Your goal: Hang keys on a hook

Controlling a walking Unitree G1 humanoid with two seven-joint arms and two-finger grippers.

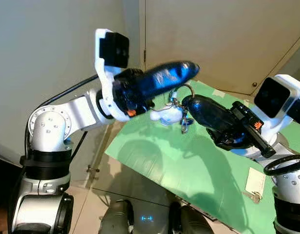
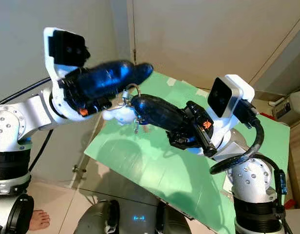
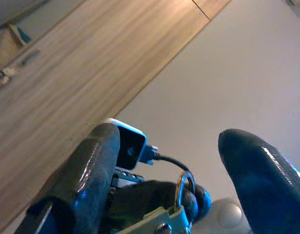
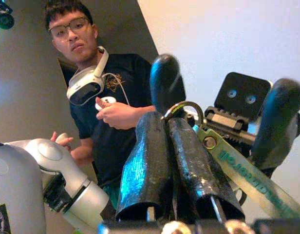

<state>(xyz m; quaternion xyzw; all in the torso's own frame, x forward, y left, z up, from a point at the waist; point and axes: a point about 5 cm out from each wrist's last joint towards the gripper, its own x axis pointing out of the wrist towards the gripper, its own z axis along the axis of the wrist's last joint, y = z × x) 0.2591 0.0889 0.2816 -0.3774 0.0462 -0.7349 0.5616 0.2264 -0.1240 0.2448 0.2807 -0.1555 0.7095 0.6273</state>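
Dangling keys (image 1: 185,123) (metal ring, green strap): right hand (image 1: 189,103) clamped on; left hand (image 3: 174,165) apart.

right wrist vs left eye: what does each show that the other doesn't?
Right wrist adds: a person behind the arms, a headset round the neck and a controller in hand; also the green strap coming off the ring.
Left eye adds: the green table below the arms and a tag lying on it.
Shared: right gripper pinching the key ring, left gripper open at the ring.
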